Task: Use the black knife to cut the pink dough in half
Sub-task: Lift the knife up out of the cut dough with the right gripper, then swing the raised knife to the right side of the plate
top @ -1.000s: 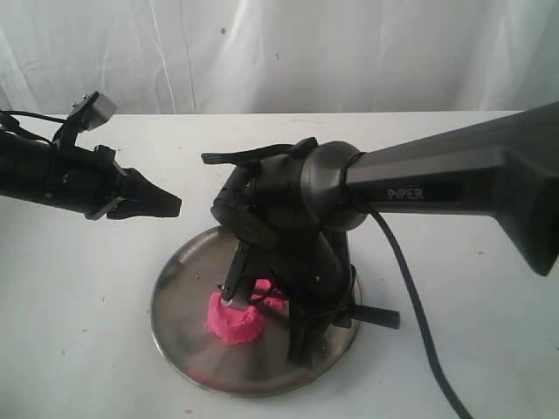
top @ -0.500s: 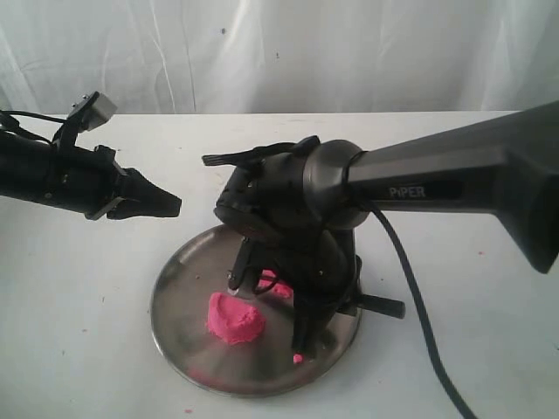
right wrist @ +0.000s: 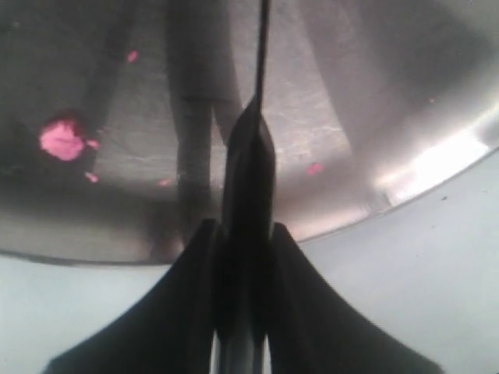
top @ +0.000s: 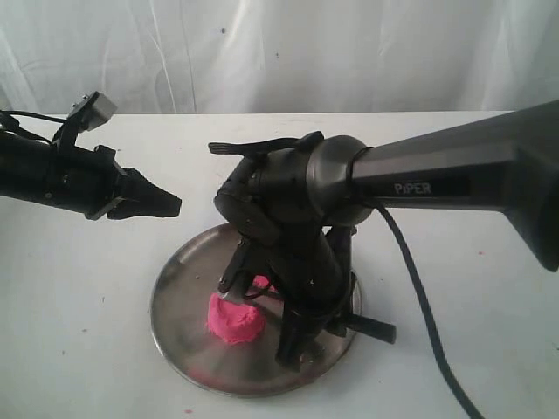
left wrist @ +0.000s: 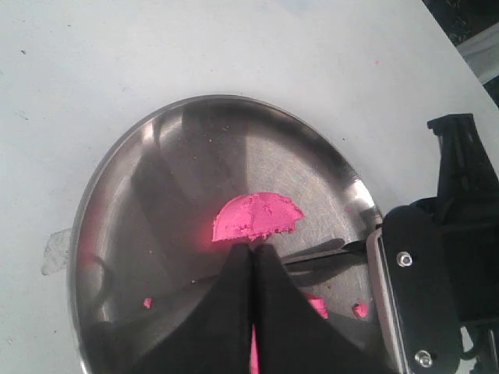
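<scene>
The pink dough lies in two pieces on the steel plate [top: 179, 284]: a front lump [top: 234, 321] and a smaller piece [top: 265, 283] behind it. In the left wrist view one half-round piece [left wrist: 257, 218] shows whole, and the other [left wrist: 316, 304] is partly hidden by my fingers. My right gripper [right wrist: 243, 230] is shut on the black knife [right wrist: 249, 164], whose blade [left wrist: 327, 251] runs low over the plate between the pieces. Whether it touches dough I cannot tell. My left gripper [top: 170, 206] hangs shut and empty, up to the left of the plate.
The bulky right arm [top: 297, 201] hangs over the plate's middle and hides part of it, with its cable [top: 419, 314] trailing to the front right. Pink crumbs [left wrist: 146, 302] [right wrist: 61, 139] lie on the plate. A white curtain [top: 279, 52] closes off the back.
The right arm has shifted the knife a little toward the front left over the last half second. The left arm has not moved.
</scene>
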Controlling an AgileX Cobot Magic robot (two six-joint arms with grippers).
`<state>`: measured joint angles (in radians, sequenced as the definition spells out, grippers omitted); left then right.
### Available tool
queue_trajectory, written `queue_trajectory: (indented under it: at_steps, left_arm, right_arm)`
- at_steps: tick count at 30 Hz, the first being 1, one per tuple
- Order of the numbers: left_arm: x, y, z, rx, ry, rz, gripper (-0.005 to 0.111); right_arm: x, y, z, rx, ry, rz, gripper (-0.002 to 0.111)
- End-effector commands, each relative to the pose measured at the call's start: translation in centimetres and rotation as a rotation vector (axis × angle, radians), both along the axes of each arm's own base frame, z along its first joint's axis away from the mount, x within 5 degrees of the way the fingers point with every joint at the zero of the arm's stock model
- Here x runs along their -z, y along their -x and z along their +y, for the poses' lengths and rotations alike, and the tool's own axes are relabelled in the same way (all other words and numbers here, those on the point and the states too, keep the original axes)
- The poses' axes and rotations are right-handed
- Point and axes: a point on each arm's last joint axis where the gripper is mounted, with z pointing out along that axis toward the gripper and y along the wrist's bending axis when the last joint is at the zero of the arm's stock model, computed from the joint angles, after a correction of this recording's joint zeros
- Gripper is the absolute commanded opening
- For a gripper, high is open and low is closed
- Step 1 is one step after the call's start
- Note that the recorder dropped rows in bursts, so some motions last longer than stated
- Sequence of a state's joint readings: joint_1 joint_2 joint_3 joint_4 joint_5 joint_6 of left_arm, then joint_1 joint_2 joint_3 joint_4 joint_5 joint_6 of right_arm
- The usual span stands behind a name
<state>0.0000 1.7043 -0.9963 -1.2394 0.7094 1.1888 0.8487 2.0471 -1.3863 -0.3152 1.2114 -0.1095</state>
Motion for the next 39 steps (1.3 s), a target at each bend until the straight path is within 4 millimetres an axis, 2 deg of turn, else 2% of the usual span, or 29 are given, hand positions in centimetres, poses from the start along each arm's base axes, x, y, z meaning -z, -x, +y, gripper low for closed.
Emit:
queue_trajectory:
  at_steps: [1,15,26,33,35,39]
  left_arm:
    - [-0.1,0.3,-0.2,0.003,0.021,0.008,0.000]
    - [-0.1,0.2,-0.2,0.003,0.021,0.009,0.000]
    - [-0.1,0.0,-0.1,-0.034,0.028,0.006,0.000]
    - [-0.2,-0.1,-0.1,-0.039,0.034,0.007,0.000]
    - [-0.2,0.0,-0.1,-0.038,0.033,0.007,0.000]
    - [-0.2,0.0,-0.1,-0.038,0.033,0.007,0.000]
  right_arm:
    - [-0.6,0.3,0.2,-0.002,-0.041,0.045,0.000]
    - [-0.7,1.1,0.7,0.013,-0.111,0.125,0.000]
    - [-4.2,-0.4,-0.9,0.037,-0.050,-0.129,0.000]
    - [-5.7,-1.2,-2.2,0.178,-0.077,-0.221,0.000]
    - [-5.9,-1.5,-2.3,0.226,-0.121,-0.231,0.000]
    - [-6.4,-1.8,-2.2,0.334,-0.341,-0.263,0.000]
